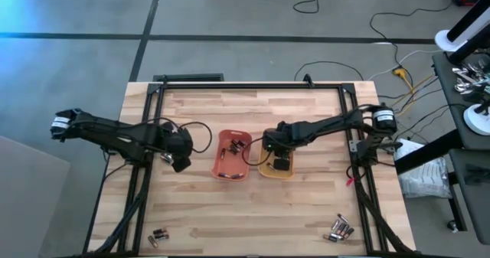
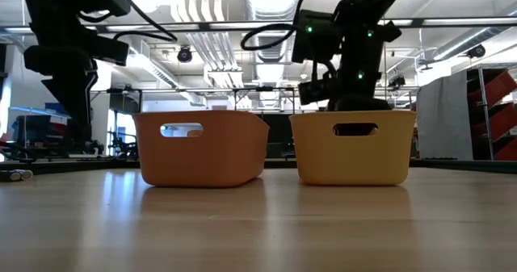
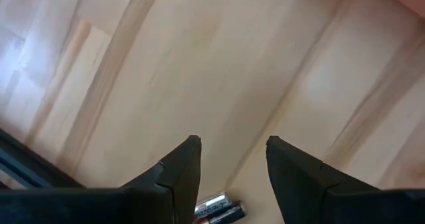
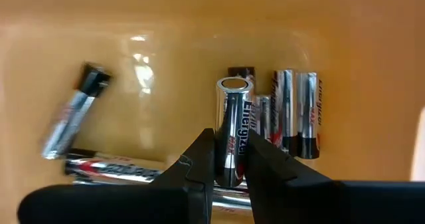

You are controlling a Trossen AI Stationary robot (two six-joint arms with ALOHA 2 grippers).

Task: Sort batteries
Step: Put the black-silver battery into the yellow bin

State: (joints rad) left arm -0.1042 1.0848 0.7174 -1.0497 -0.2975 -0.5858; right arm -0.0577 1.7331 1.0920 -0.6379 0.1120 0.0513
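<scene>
My right gripper (image 4: 230, 159) hangs inside the yellow tray (image 1: 269, 168), shut on a silvery battery (image 4: 232, 134). Several more silvery batteries (image 4: 295, 114) lie on the tray's floor below it. The orange tray (image 1: 231, 155) stands just left of the yellow one and holds a few dark batteries (image 1: 234, 144). My left gripper (image 3: 232, 147) is open over bare table left of the orange tray. Two batteries (image 3: 218, 211) lie on the wood under it, between its fingers. I see no contact with them. My right gripper pinches the silvery battery's sides (image 4: 229, 167) between its two fingers. The fingers point down into the tray and run along the battery. Its free end (image 4: 233, 84) sticks out past the fingertips, clear of the batteries on the tray floor.
Loose batteries lie near the table's near left corner (image 1: 157, 235) and near right corner (image 1: 341, 229). The two trays stand side by side in the low view, orange (image 2: 202, 147) and yellow (image 2: 353, 147). A black frame (image 1: 253, 84) runs along the table's far and side edges.
</scene>
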